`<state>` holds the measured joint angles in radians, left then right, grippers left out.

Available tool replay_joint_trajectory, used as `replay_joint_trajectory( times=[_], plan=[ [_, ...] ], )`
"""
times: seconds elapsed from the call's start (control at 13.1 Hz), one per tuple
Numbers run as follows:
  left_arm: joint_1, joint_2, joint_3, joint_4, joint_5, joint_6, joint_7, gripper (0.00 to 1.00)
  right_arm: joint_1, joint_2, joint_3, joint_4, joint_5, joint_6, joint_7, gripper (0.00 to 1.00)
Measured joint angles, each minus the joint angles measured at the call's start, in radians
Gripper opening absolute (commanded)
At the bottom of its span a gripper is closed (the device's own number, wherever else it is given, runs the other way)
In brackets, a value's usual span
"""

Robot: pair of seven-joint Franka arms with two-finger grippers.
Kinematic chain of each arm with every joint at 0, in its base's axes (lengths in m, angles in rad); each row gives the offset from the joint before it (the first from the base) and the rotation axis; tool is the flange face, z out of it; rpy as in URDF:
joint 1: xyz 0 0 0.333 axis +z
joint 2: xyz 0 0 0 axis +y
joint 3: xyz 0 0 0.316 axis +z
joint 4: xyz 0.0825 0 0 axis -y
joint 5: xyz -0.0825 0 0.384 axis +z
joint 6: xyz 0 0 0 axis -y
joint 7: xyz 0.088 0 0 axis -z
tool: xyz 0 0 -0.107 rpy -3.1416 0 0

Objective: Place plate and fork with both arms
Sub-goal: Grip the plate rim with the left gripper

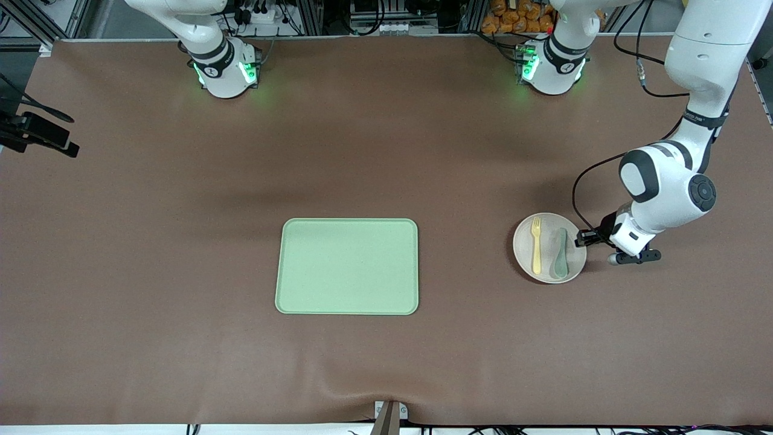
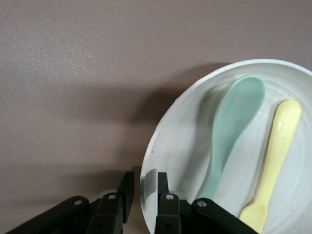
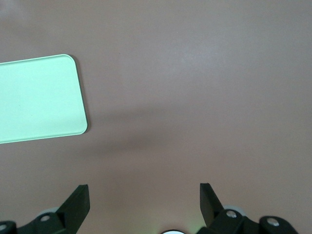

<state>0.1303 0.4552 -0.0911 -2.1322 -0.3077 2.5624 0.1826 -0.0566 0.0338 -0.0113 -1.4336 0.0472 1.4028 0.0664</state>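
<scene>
Left arm [image 1: 694,121] reaches down from its base at upper right of the front view, wrist bent low at right-centre. Left gripper [image 2: 144,195] sits at table level, fingers [image 2: 167,207] narrowly parted, looks like one each side of a rim, contact unclear. Right arm [image 1: 205,42] is parked at upper left, waiting; right gripper [image 3: 145,204] spread wide, holding nothing.
</scene>
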Motion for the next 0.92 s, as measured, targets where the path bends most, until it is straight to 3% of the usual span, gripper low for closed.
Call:
replay_joint_trajectory(
  times=[0.23, 0.92],
  plan=[
    [0.000, 0.005, -0.001, 0.001, 0.000, 0.000, 0.000, 0.00, 0.000, 0.000, 0.002, 0.000, 0.000, 0.000, 0.000, 1.00],
    [0.001, 0.006, -0.036, 0.045, -0.069, 0.000, 0.001, 0.00, 0.000, 0.000, 0.002, 0.000, 0.000, -0.001, 0.000, 1.00]
  ],
)
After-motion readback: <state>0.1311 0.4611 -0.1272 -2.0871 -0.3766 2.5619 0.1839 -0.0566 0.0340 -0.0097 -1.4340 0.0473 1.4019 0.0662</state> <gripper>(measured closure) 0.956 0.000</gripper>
